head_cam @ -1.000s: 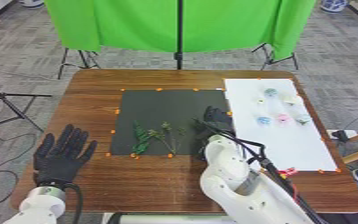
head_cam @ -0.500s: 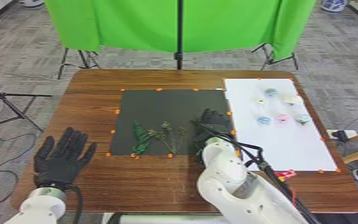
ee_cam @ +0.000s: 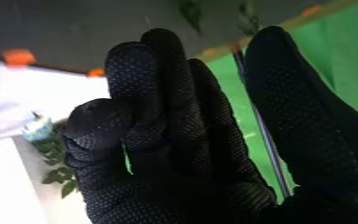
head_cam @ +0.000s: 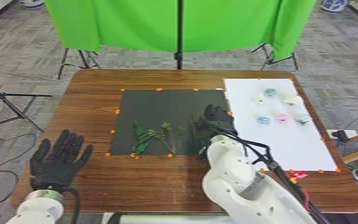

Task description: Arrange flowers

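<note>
While the left hand point(head_cam: 55, 167) is spread open, the right hand point(head_cam: 216, 118) is held loosely open. Greenery point(head_cam: 141, 145) is laid between them!

We see brown wood with visible grain in the table point(head_cam: 140, 192), its top smooth with a faint sheen. The dark sheet point(head_cam: 158, 105) looks matt and flat, the white sheet point(head_cam: 264, 142) smooth like paper. Black fabric covers the left hand point(head_cam: 57, 167) and right hand point(head_cam: 216, 116); we make out a matt, finely dimpled weave on the latter. The white arm shell point(head_cam: 227, 182) looks like smooth plastic, the green drape point(head_cam: 131, 25) soft, folded cloth.
</note>
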